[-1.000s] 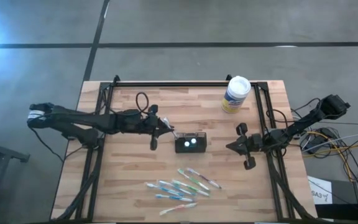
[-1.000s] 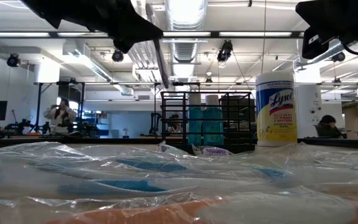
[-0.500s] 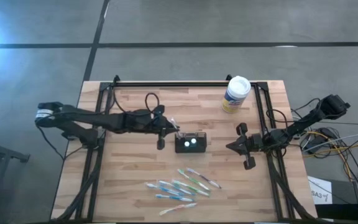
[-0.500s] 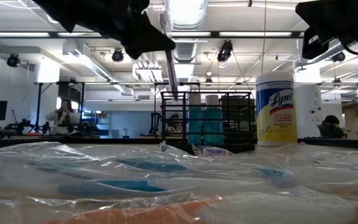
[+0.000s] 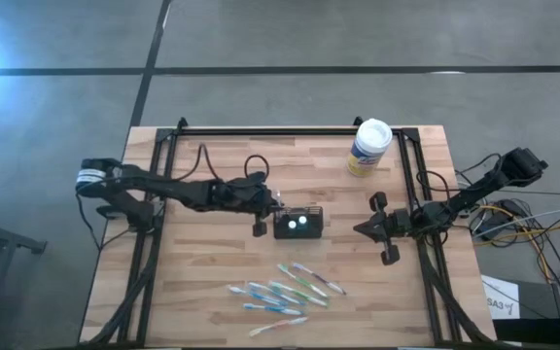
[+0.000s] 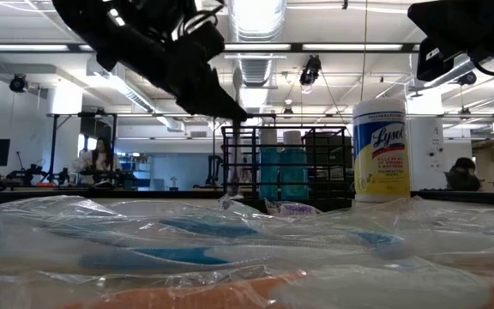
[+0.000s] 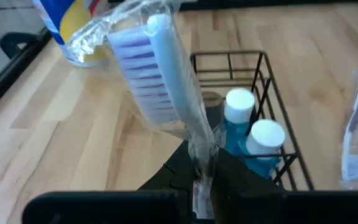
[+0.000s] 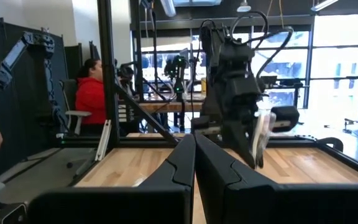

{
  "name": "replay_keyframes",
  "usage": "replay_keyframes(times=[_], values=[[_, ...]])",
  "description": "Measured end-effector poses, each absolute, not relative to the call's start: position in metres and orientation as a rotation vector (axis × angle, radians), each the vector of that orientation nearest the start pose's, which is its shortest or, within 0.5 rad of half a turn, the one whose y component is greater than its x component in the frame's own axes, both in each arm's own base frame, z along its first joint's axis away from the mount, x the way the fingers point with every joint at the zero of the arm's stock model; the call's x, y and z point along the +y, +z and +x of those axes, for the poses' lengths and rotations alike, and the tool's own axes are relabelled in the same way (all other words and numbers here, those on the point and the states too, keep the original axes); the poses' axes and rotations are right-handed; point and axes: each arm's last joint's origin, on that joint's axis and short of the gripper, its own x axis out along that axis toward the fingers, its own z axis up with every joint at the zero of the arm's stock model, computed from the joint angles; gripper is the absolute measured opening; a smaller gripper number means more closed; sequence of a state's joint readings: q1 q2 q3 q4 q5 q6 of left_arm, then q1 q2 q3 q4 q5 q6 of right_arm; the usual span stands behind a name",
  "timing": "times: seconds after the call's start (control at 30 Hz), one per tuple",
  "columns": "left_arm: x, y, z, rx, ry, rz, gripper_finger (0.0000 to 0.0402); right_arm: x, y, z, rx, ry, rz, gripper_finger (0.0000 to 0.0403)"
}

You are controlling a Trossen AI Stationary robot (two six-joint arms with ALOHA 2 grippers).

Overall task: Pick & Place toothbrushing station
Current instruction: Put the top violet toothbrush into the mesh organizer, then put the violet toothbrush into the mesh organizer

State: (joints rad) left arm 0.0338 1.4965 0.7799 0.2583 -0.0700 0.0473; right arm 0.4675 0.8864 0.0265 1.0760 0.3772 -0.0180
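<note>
The toothbrushing station (image 5: 299, 223) is a small black wire holder (image 7: 229, 55) standing mid-table, with two blue white-capped bottles (image 7: 253, 134) upright inside it. My left gripper (image 5: 268, 207) hovers at the holder's left end. It is shut on a toothbrush in a clear wrapper (image 7: 160, 81), which also shows in the right wrist view (image 8: 260, 140). Several more wrapped toothbrushes (image 5: 285, 290) lie flat on the table nearer the front edge. My right gripper (image 5: 360, 229) waits shut, right of the holder, touching nothing. My left gripper pinches the wrapped toothbrush's handle (image 7: 199, 140) between its two fingers (image 7: 229, 174), through the wrapper. The fingers come from the table's left, slanting downward. The brush runs on past the fingertips with its bristle head (image 7: 143, 65) farthest away, lifted clear of the table beside the holder.
A white-lidded, yellow-labelled wipes canister (image 5: 368, 146) stands at the far right of the table. Black frame rails (image 5: 261, 129) run along the table's far and side edges. In the low view the wrapped toothbrushes (image 6: 230, 249) fill the foreground. People sit in the room beyond.
My left gripper has travelled toward the table's right edge and downward, tipping its fingers lower, and has reached the holder's left end. It stays shut on the wrapped toothbrush, which has come along with it.
</note>
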Motion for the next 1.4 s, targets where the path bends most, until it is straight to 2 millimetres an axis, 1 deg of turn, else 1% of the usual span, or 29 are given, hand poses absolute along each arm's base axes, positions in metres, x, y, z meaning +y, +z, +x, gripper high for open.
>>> replay_keyframes(times=[0.07, 0.2, 0.37, 0.47, 0.6, 0.7, 0.97, 1.03, 1.1, 1.2, 1.3, 1.4], values=[[0.013, 0.203, 0.314, 0.472, 0.091, 0.057, 0.0028, 0.058, 0.182, 0.14, -0.198, 0.088, 0.071, 0.0008], [0.013, 0.198, 0.318, 0.464, 0.092, 0.055, 0.0028, 0.059, 0.182, 0.14, -0.195, 0.089, 0.081, 0.0008], [0.013, 0.198, 0.319, 0.461, 0.098, 0.034, 0.0029, 0.058, 0.182, 0.14, -0.195, 0.088, 0.071, 0.0008], [0.013, 0.199, 0.317, 0.463, 0.1, 0.028, 0.0042, 0.058, 0.182, 0.14, -0.196, 0.088, 0.07, 0.0008], [0.012, 0.201, 0.315, 0.463, 0.102, -0.017, 0.0072, 0.059, 0.182, 0.14, -0.195, 0.09, 0.08, 0.0008], [0.011, 0.206, 0.314, 0.442, 0.071, -0.034, 0.01, 0.059, 0.182, 0.14, -0.195, 0.09, 0.078, 0.0008], [0.01, 0.213, 0.311, 0.427, 0.024, -0.047, 0.0194, 0.059, 0.182, 0.14, -0.195, 0.09, 0.08, 0.0008], [0.01, 0.218, 0.307, 0.428, 0.023, -0.048, 0.0213, 0.059, 0.182, 0.14, -0.195, 0.09, 0.083, 0.0008], [0.009, 0.227, 0.302, 0.408, 0.01, -0.051, 0.0227, 0.059, 0.182, 0.14, -0.195, 0.09, 0.083, 0.0008], [0.007, 0.242, 0.289, 0.397, -0.05, -0.063, 0.0237, 0.059, 0.182, 0.14, -0.194, 0.09, 0.082, 0.0008], [0.002, 0.26, 0.271, 0.39, -0.164, -0.072, 0.0238, 0.059, 0.181, 0.14, -0.186, 0.09, 0.081, 0.0008], [-0.003, 0.279, 0.248, 0.368, -0.218, -0.071, 0.0236, 0.059, 0.18, 0.14, -0.181, 0.09, 0.079, 0.0008]])
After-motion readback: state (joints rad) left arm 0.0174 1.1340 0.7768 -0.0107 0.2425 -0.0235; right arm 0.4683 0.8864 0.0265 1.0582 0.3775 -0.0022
